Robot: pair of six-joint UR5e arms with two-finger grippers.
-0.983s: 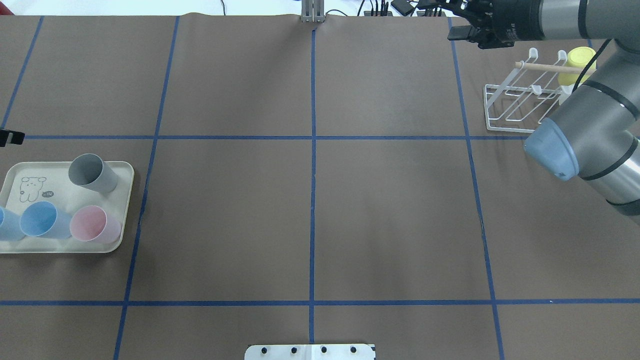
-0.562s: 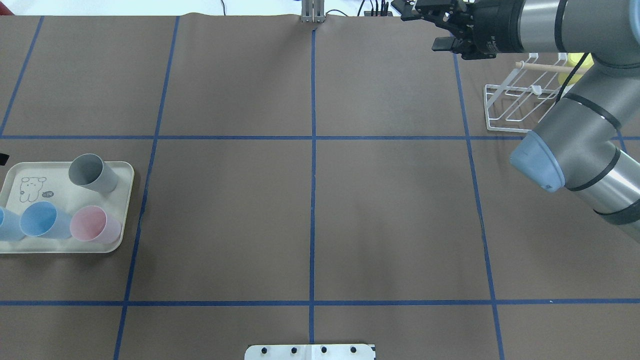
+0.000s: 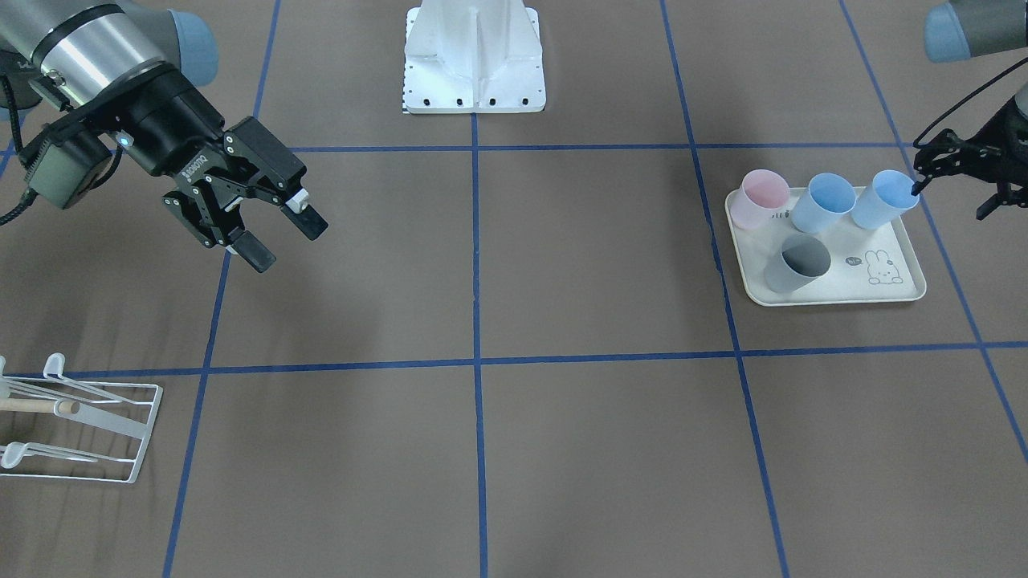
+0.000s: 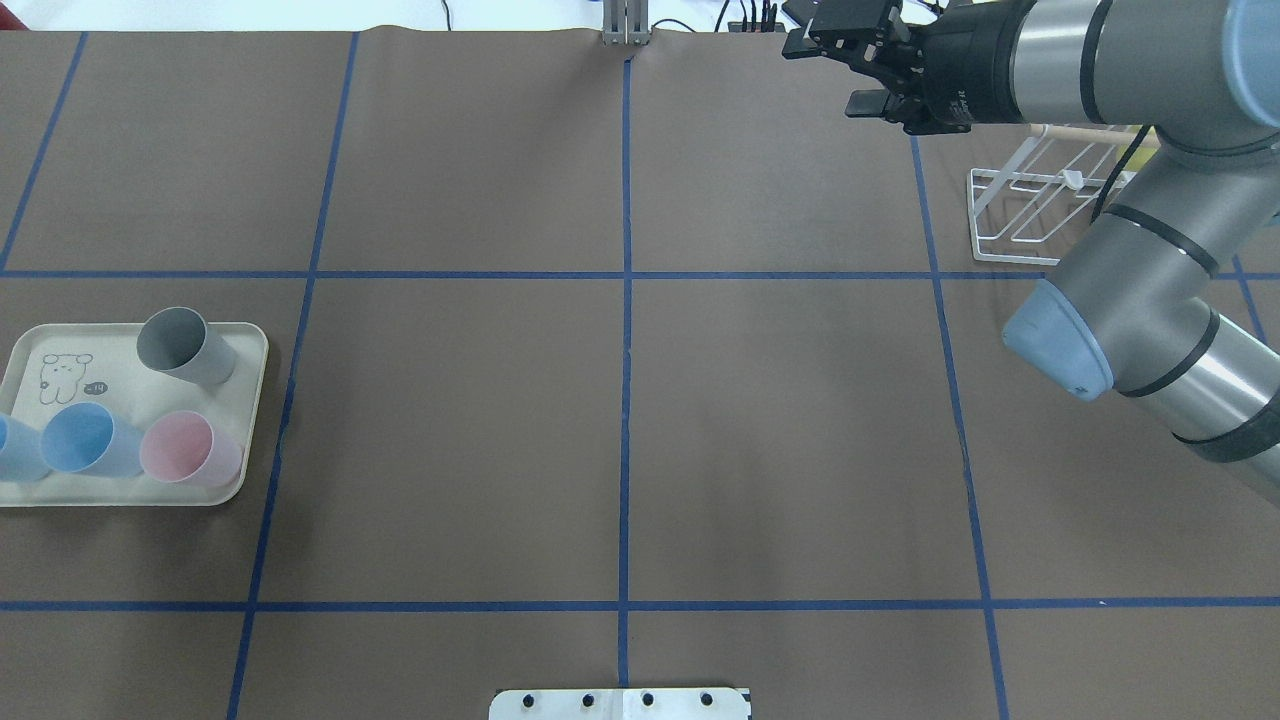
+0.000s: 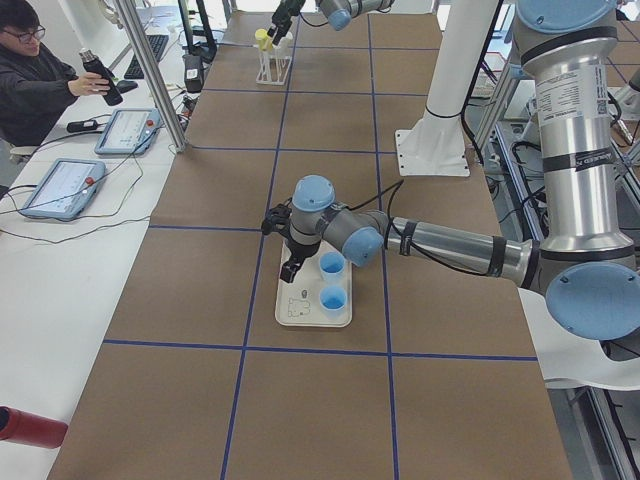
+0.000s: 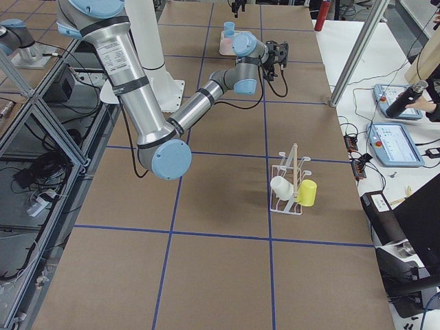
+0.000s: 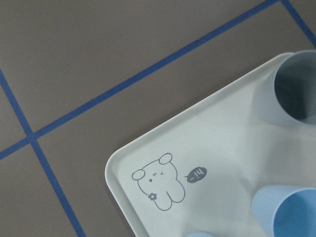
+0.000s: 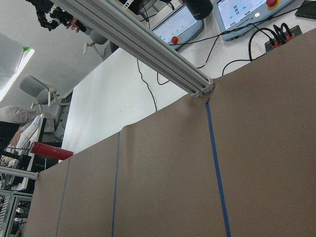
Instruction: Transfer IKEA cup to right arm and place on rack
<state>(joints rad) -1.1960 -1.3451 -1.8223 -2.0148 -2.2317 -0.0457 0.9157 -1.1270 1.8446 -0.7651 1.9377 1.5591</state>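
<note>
Several IKEA cups stand on a cream tray (image 3: 835, 299): pink (image 3: 761, 199), blue (image 3: 827, 202), light blue (image 3: 883, 198) and grey (image 3: 797, 263). My left gripper (image 3: 950, 201) hovers open at the tray's outer side, beside the light blue cup and holding nothing. It is outside the overhead view. Its wrist view looks down on the tray's bear drawing (image 7: 163, 187) and the grey cup (image 7: 291, 89). My right gripper (image 3: 287, 243) hangs open and empty above the table, left of the white wire rack (image 4: 1020, 200). The rack (image 6: 289, 185) carries a yellow cup (image 6: 307, 193) and a white cup (image 6: 282, 188).
The robot's white base (image 3: 474, 56) sits at the table's near middle edge. The right arm's elbow (image 4: 1110, 310) overhangs the table in front of the rack. A person (image 5: 40, 80) sits past the far side, by tablets and cables.
The right arm has moved slightly left, away from the rack, its gripper still open. It now covers the yellow cup in the overhead view. The left gripper's tip has left that view's left edge.
</note>
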